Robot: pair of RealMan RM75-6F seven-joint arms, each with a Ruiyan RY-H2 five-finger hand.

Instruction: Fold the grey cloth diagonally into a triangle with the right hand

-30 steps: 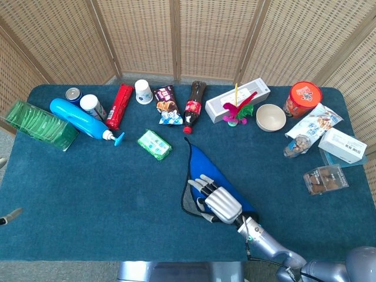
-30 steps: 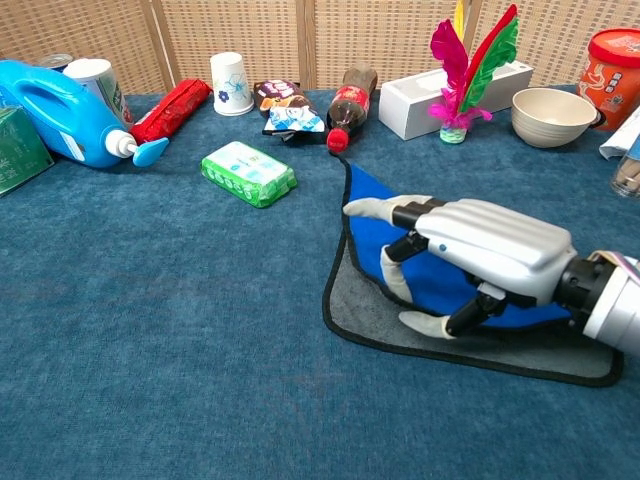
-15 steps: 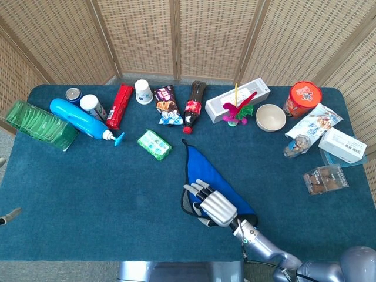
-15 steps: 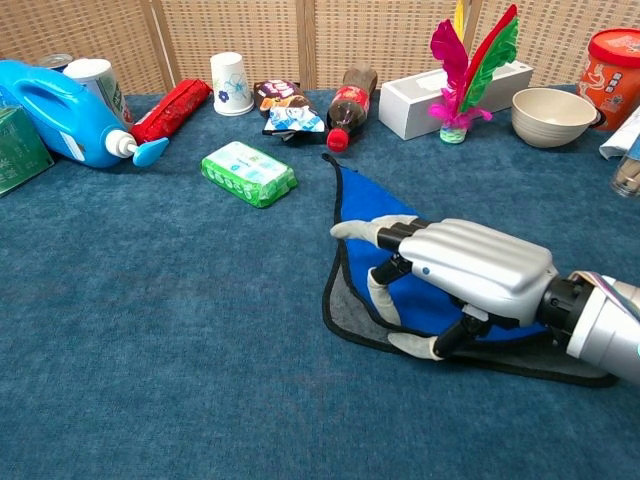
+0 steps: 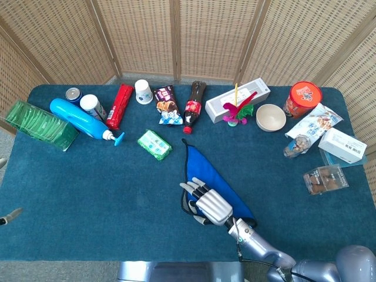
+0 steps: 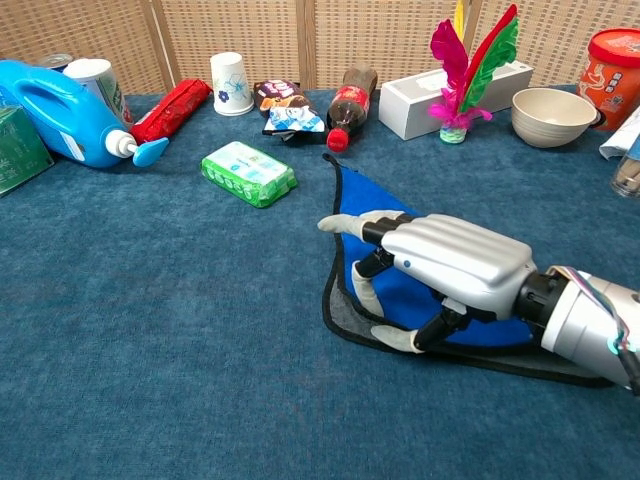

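Lower centre of frame: right hand is resting over grey cloth.
Fingers: spreading, gripping nothing.
Cloth: lying folded, blue face up.
Left hand: only fingertips in view, at the left edge.

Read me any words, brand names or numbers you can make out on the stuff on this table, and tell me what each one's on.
Nothing reads clearly.
Cola bottle: red label, script blurred.
Red tub: printing too small.
Paper cup: blue pattern, no legible words.
Snack packet: print blurred.
Green pack: label too small.
White carton: dark marks, illegible.
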